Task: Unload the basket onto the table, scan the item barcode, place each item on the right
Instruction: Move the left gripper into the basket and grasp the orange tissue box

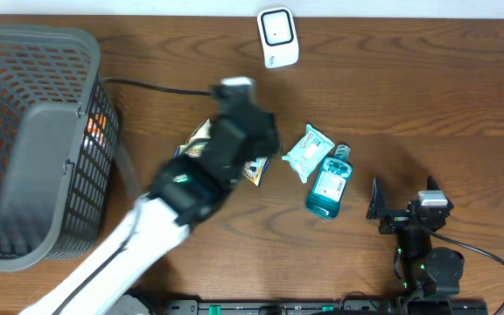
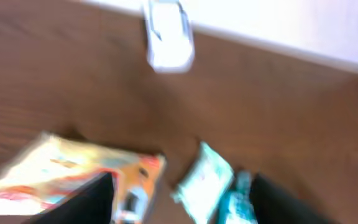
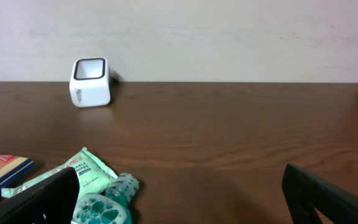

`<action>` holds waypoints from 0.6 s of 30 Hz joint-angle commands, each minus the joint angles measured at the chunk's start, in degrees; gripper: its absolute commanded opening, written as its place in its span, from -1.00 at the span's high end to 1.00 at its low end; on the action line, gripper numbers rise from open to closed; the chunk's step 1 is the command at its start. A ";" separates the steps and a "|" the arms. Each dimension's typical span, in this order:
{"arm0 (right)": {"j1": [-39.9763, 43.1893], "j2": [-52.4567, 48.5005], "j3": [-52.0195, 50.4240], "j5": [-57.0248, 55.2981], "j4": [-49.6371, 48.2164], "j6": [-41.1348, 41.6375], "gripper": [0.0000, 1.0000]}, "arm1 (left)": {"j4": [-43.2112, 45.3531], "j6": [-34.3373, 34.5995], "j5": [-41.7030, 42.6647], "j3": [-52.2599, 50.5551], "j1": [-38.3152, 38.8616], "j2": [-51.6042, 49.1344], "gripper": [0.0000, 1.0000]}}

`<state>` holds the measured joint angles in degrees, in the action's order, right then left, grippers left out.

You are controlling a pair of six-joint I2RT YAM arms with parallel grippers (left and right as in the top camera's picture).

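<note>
Packet (image 2: 61,168) lies flat on the table (image 1: 409,87), well short of the scanner (image 1: 278,38). Left gripper (image 2: 182,180) hangs over it with jaws spread, gripping nothing; right gripper (image 3: 179,174) gapes empty too.

Grey mesh basket (image 1: 33,39) far left — teal bottle (image 1: 329,184) just beside wipes pack (image 1: 307,150).

- Bare table (image 1: 392,79) lies open between scanner (image 1: 277,37) and wipes (image 1: 307,150).
- A basket (image 1: 33,140) walls off the left.
- The bottle (image 1: 329,184) lies beside wipes, no passage between.
- A cable (image 1: 156,87) crosses near the basket.
</note>
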<state>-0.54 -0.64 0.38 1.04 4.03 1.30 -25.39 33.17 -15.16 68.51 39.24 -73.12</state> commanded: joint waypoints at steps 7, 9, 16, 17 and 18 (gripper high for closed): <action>0.22 0.26 -0.07 -0.31 0.20 0.81 -0.99 | -7.91 -3.17 -3.13 8.83 -25.83 12.04 -0.67; 0.22 0.26 -0.07 -0.33 0.20 0.81 -0.99 | -10.36 -3.15 -2.73 10.51 -33.03 12.83 -0.68; 0.22 0.26 -0.07 -0.31 0.20 0.81 -0.99 | -11.74 -2.40 9.16 11.54 -56.04 10.78 -0.78; 0.22 0.26 -0.07 -0.31 0.20 0.81 -0.98 | -11.76 -1.68 11.37 11.54 -59.01 9.62 -0.81; 0.22 0.26 -0.07 -0.31 0.20 0.81 -0.99 | -11.87 -1.01 12.68 11.54 -60.85 8.74 -0.84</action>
<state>-0.54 -0.64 0.38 1.04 4.03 1.30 -37.08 31.24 -10.98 79.22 -15.35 -61.45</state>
